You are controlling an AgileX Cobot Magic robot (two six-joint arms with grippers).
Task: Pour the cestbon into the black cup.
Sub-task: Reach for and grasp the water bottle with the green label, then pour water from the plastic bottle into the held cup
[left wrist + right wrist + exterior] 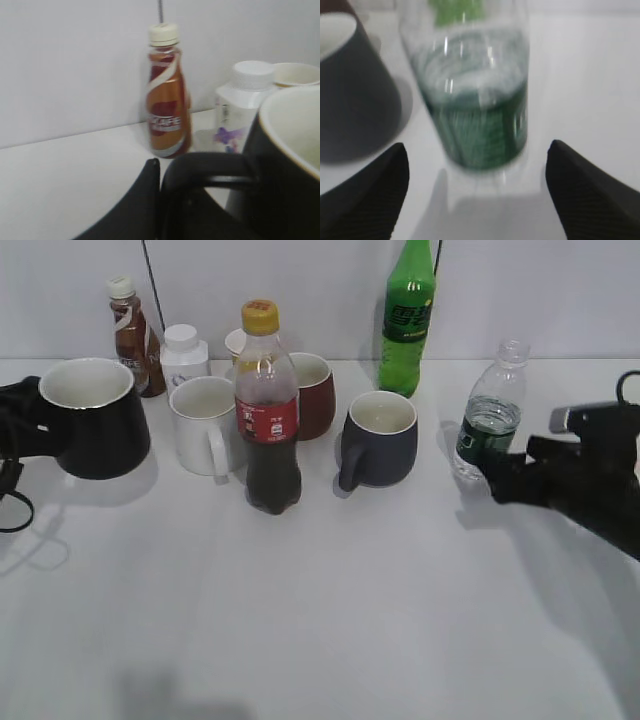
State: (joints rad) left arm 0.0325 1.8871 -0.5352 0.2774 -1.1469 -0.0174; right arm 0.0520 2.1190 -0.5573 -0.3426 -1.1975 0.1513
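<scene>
The cestbon, a small clear bottle with a dark green label and no cap, stands upright on the table at the right. My right gripper is open just in front of it; in the right wrist view its fingers flank the bottle without touching it. The black cup, glossy with a white interior, sits at the far left. My left gripper is shut on its loop handle; the cup's body and rim fill the right of the left wrist view.
A red-labelled cola bottle stands centre front. Behind it are a white mug, a dark red mug and a dark grey-blue mug. A tall green soda bottle, a brown drink bottle and a white jar line the back wall.
</scene>
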